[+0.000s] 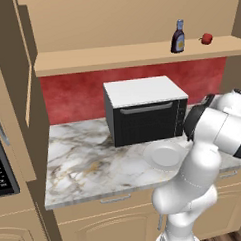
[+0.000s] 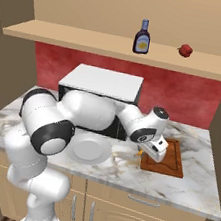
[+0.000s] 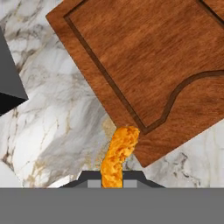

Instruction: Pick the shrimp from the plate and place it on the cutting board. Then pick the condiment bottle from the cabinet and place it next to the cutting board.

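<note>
The hand (image 2: 146,151) is closed on the shrimp (image 3: 117,156) and carries it just beside the near left corner of the cutting board (image 2: 168,157); in the hand view the orange piece hangs from between the fingertips, its free end over the corner of the board, the rest over the marble table (image 2: 181,187). The shrimp looks very small and light; I judge it a little soft and perhaps slippery, so a hold across the middle of its curve, not near one end as it is taken now, seems the safest; if it drops it will hardly break, but it could roll off the board edge. The plate (image 2: 91,151) lies on the table left of the board, near but apart from it, and looks bare; so the first part of the task is, in my judgement, almost finished, only the setting down remains.

The condiment bottle (image 2: 142,37) stands upright on the shelf of the cabinet (image 2: 92,44); it is slim and probably smooth, so I would take it around the body, not at the narrow neck. A small red fruit (image 2: 185,50) stands on the same shelf, well apart to the right. The black oven (image 1: 144,113) stands under the shelf, behind the plate; the arm must reach over it to get the bottle.
</note>
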